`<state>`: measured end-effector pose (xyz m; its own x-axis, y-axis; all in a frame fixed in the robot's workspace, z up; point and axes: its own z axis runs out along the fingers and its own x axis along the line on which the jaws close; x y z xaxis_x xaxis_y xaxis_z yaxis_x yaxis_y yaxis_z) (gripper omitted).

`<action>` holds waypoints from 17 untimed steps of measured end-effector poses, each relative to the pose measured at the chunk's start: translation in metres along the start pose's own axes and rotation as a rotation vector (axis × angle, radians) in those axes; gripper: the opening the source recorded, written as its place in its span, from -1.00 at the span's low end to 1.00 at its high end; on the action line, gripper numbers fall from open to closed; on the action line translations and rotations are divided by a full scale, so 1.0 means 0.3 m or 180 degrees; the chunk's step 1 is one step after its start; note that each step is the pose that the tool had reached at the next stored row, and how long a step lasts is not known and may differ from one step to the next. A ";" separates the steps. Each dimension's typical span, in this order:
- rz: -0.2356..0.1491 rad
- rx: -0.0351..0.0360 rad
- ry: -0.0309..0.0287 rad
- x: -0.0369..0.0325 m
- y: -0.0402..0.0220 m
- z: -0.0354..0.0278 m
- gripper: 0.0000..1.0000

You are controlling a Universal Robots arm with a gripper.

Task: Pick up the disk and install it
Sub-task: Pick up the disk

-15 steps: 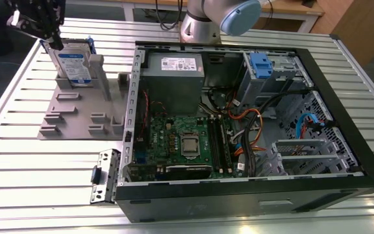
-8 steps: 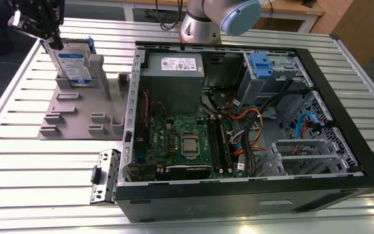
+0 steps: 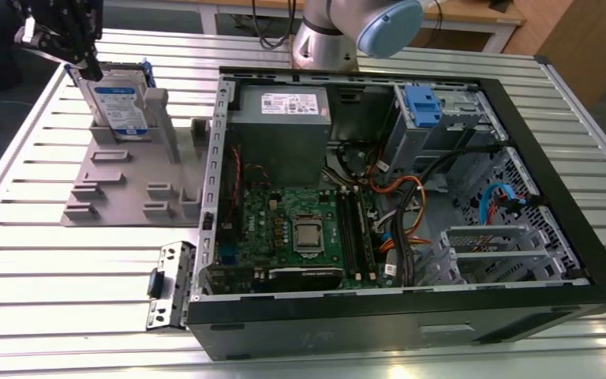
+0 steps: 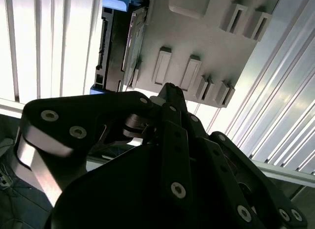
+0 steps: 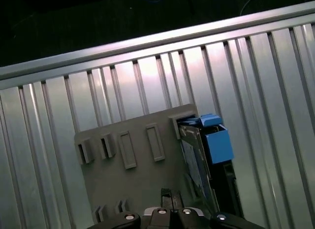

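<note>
Silver-faced and blue-framed, the disk [image 3: 119, 106] stands on edge in the grey holder [image 3: 124, 185] at the far left, to the left of the open computer case [image 3: 387, 328]. Your gripper [image 3: 87, 69] hangs just above the disk's upper left corner and carries nothing. By my reading the disk lies almost straight below it, long axis upright; the gripper is closed.
</note>
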<state>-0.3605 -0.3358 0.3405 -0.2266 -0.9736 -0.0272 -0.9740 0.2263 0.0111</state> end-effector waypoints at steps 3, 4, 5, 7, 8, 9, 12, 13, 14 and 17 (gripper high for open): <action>-0.0055 -0.0002 0.0001 0.000 0.000 0.000 -0.80; -0.0074 -0.0002 0.0001 0.000 0.000 0.000 -0.80; -0.0092 -0.0003 0.0001 0.000 0.000 0.000 -0.80; -0.0127 -0.0003 0.0001 0.000 0.000 0.000 -0.80; -0.0143 -0.0004 0.0002 0.000 0.000 0.000 -0.80; -0.0156 -0.0004 0.0002 0.000 0.000 0.000 -0.80; -0.0163 -0.0005 0.0002 0.000 0.000 0.000 -0.80; -0.0163 -0.0005 0.0002 0.000 0.000 0.000 -0.80; -0.0162 -0.0005 0.0002 0.000 0.000 0.000 -0.80; -0.0237 -0.0006 0.0003 0.000 0.000 0.000 -0.80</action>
<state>-0.3605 -0.3358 0.3405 -0.1534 -0.9878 -0.0272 -0.9881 0.1532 0.0112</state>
